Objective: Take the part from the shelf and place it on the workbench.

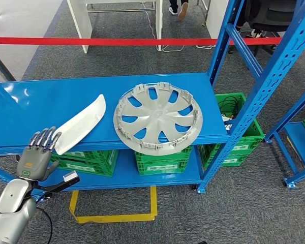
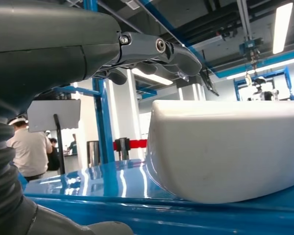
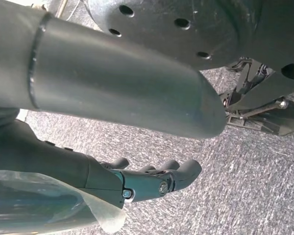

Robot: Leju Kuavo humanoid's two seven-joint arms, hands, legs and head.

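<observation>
On the blue shelf (image 1: 35, 101), toward its left front edge, lies a long white curved trim part (image 1: 81, 123), angled so its near end overhangs the shelf lip. The left robot hand (image 1: 37, 155) sits at that near end, fingers spread apart and raised beside the part's tip, gripping nothing; from the wrist camera the fingers (image 2: 164, 51) reach above the part (image 2: 227, 147) without closing on it. Right of the part, apart from it, a silver wheel cover (image 1: 157, 118) lies flat. Green crates (image 1: 162, 160) stand on the lower shelf. The right robot hand (image 3: 153, 181) hangs over grey carpet (image 3: 230, 196), fingers loosely extended, empty.
</observation>
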